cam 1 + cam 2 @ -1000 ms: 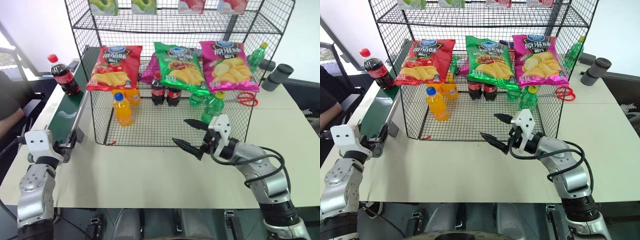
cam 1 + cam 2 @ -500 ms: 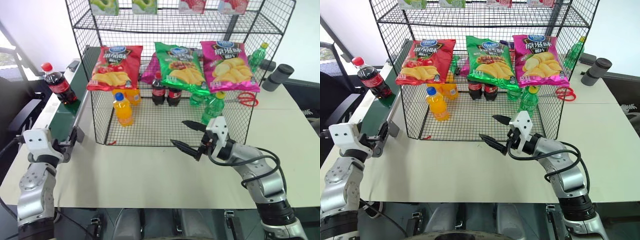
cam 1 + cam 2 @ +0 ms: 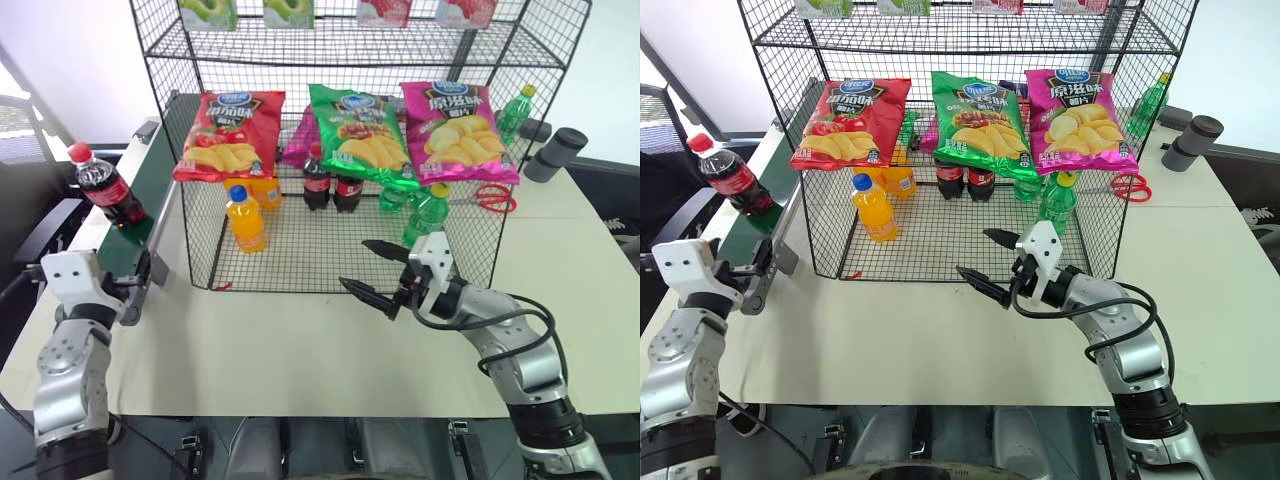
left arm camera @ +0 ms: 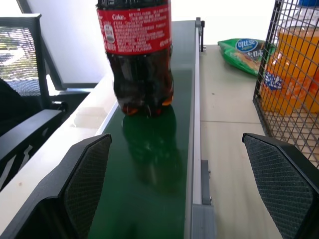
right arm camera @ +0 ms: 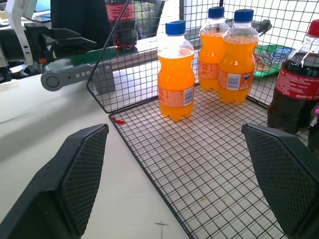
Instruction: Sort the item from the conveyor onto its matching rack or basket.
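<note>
I see the cola bottle upright on the belt at the frame's left, straight ahead of my wide-open left gripper, farther away than my right gripper, also spread wide.

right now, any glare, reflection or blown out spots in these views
Left wrist view: the conveyor belt mirrors the cola bottle, and the background behind is washed out white. Left eye view: the window at far left is blown out. Right wrist view: bright backlight behind the orange bottles.
</note>
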